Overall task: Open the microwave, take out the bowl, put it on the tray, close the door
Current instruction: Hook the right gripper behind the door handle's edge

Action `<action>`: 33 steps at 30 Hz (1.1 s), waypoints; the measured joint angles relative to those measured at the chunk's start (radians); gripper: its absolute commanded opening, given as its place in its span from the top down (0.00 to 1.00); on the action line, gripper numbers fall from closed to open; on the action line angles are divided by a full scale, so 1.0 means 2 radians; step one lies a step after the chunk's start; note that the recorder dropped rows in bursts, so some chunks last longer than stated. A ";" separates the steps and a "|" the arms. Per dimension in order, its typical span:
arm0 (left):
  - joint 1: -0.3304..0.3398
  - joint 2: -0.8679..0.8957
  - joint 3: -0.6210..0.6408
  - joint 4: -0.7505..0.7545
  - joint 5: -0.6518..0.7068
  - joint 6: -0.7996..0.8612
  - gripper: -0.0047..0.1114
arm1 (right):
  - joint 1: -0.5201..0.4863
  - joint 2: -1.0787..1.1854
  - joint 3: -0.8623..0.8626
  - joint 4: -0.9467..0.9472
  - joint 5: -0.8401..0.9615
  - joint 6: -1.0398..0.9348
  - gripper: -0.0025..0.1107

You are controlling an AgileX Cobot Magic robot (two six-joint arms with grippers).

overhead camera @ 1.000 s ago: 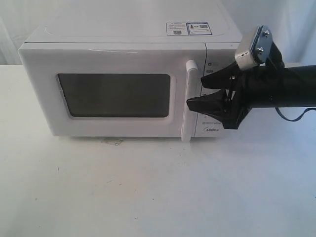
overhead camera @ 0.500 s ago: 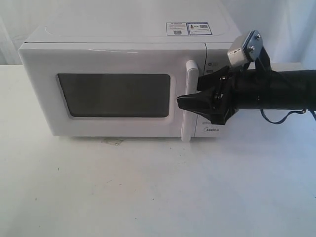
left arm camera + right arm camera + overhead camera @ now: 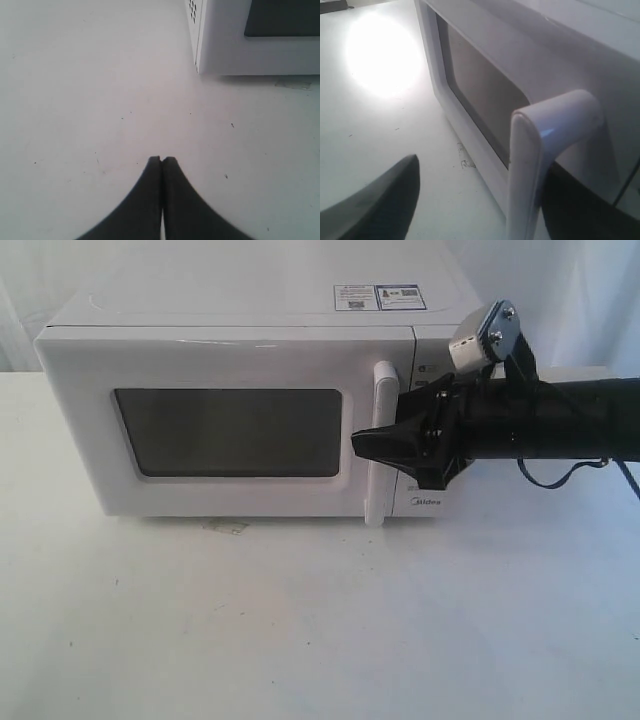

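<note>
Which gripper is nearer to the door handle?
Right. The right gripper has its fingers either side of the door handle, not closed on it. The left gripper, shut, is over the table beyond the far front corner of the microwave.

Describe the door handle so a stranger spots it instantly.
Find the white microwave on the table. Right of its dark window stands the handle. It is the only tall upright white bar, with the black pincer straddling it.
</note>
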 measured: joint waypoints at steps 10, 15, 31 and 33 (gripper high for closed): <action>0.000 0.000 0.000 0.000 0.000 0.000 0.96 | 0.000 0.000 -0.004 -0.002 -0.001 0.005 0.51; 0.000 0.000 0.000 0.000 0.000 0.000 0.96 | 0.000 0.000 -0.006 -0.006 0.001 0.010 0.51; 0.000 0.000 0.000 0.000 0.000 0.000 0.96 | -0.005 -0.010 -0.009 -0.016 -0.004 0.034 0.51; 0.000 0.000 0.000 0.000 0.000 0.000 0.96 | -0.005 -0.014 -0.010 -0.017 -0.005 0.040 0.51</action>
